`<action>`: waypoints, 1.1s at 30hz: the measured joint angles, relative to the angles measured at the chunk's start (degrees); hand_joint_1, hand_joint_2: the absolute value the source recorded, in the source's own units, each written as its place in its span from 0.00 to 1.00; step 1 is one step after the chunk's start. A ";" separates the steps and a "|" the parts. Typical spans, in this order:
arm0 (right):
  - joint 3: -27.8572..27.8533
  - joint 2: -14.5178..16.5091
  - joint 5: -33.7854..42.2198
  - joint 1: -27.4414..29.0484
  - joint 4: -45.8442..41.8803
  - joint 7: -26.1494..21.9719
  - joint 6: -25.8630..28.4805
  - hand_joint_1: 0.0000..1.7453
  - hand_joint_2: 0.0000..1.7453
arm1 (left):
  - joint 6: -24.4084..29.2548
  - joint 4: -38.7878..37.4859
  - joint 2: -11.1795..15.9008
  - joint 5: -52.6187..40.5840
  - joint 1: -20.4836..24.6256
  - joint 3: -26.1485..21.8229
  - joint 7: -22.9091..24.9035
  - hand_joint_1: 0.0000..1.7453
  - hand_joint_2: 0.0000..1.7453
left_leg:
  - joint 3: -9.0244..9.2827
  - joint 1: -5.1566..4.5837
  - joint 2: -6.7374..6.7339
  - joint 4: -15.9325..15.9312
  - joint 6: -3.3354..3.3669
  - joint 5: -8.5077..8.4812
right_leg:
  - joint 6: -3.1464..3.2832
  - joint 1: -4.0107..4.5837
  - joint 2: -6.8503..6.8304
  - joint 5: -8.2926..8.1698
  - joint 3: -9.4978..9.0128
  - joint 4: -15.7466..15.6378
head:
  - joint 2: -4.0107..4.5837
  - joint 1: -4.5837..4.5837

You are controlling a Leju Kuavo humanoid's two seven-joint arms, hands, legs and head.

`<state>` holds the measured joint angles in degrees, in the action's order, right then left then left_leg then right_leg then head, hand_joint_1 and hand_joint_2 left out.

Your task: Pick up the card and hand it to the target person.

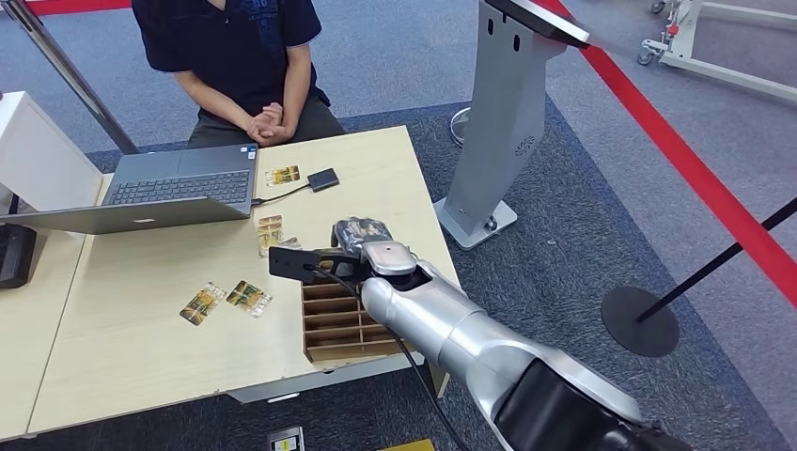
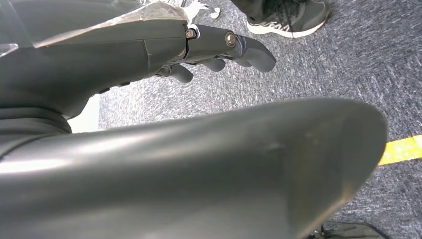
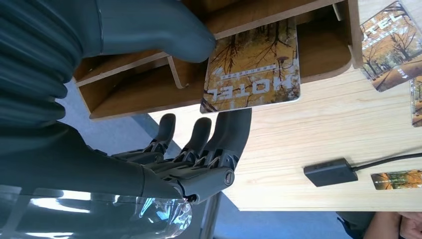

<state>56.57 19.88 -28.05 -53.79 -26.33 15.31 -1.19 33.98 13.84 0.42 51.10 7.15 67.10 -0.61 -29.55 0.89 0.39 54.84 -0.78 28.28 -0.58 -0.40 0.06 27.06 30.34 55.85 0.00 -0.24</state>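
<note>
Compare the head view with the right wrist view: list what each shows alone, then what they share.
Head view alone: the open laptop, the grey kiosk stand.

Right wrist view alone: the card with the thumb at its edge, its HOTEL print, standing at the slotted wooden rack.

Shared: the right hand, the seated person's clasped hands, the rack, the wooden table, the small black box on its cable, and loose cards lying flat.

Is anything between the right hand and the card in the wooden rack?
Nothing visible stands between them. In the right wrist view the right hand is already at the card, which sticks out of the wooden rack: the thumb lies at the card's edge and the fingers are just beside it. Whether it grips the card yet is unclear.
</note>
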 joint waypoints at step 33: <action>0.02 0.34 2.10 -0.03 0.48 -1.58 2.04 0.78 1.00 | -0.19 0.00 0.00 -0.53 0.01 0.00 0.05 0.00 0.00 | 0.00 0.00 0.00 0.00 0.00 0.00 | 0.00 0.00 0.00 0.00 0.01 0.00 | 0.00 0.00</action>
<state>56.59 20.22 -25.94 -53.83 -25.85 13.73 0.85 33.79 13.84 0.42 50.57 7.15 67.10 -0.56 -29.55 0.89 0.39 54.84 -0.78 28.28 -0.58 -0.40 0.06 27.06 30.35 55.85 0.00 -0.24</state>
